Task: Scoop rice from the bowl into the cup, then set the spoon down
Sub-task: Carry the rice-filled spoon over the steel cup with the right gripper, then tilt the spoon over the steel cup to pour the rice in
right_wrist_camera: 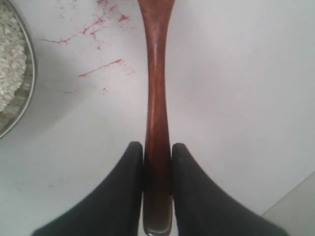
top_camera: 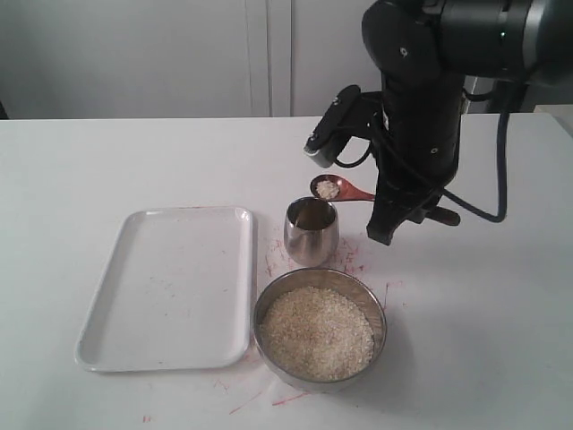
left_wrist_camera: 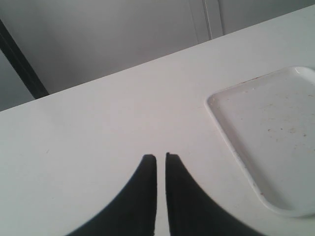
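The wide steel bowl (top_camera: 320, 329) holds a heap of off-white rice (top_camera: 316, 332) near the table's front; its rim (right_wrist_camera: 22, 96) shows in the right wrist view. Just behind it stands the small steel cup (top_camera: 311, 232). The reddish-brown wooden spoon (top_camera: 338, 189) hangs level just above the cup's far rim, with a small heap of rice in its oval bowl. My right gripper (right_wrist_camera: 157, 146) is shut on the spoon's handle (right_wrist_camera: 157, 98). My left gripper (left_wrist_camera: 161, 157) is out of the exterior view; its fingers stand almost together over bare table, holding nothing.
A white tray (top_camera: 170, 287) lies left of the cup and bowl; its corner (left_wrist_camera: 266, 142) shows in the left wrist view. Red scribble marks (top_camera: 358, 255) stain the table around the cup and bowl. The right arm (top_camera: 421, 107) towers behind the cup.
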`<state>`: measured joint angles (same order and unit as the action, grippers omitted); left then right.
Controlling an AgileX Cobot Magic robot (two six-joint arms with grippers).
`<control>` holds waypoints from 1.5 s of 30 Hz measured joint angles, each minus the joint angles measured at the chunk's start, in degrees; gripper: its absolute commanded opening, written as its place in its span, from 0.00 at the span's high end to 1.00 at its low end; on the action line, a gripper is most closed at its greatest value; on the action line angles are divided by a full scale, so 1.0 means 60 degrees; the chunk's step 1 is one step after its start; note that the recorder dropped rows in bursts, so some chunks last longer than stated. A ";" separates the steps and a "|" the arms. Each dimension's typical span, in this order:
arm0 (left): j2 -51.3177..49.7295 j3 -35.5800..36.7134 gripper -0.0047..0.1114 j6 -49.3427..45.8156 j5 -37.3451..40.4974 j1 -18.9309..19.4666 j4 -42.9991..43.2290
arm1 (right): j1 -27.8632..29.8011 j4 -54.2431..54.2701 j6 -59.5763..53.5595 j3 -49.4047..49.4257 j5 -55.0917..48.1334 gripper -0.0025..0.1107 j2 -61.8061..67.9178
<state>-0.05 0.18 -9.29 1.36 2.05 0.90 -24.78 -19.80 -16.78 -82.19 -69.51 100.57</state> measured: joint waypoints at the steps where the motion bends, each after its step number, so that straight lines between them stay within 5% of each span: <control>1: 0.0000 0.0000 0.84 0.0000 0.0000 0.0000 0.0000 | -0.0044 -0.0116 0.0024 0.0000 0.0000 0.98 -0.0002; 45: 0.0000 0.0000 0.84 0.0000 0.0000 0.0000 0.0000 | -0.0941 -0.2249 0.0350 0.0000 -0.0050 0.98 0.0438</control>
<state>-0.05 0.18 -9.29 1.36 2.05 0.90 -30.42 -33.29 -14.68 -82.19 -69.81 103.20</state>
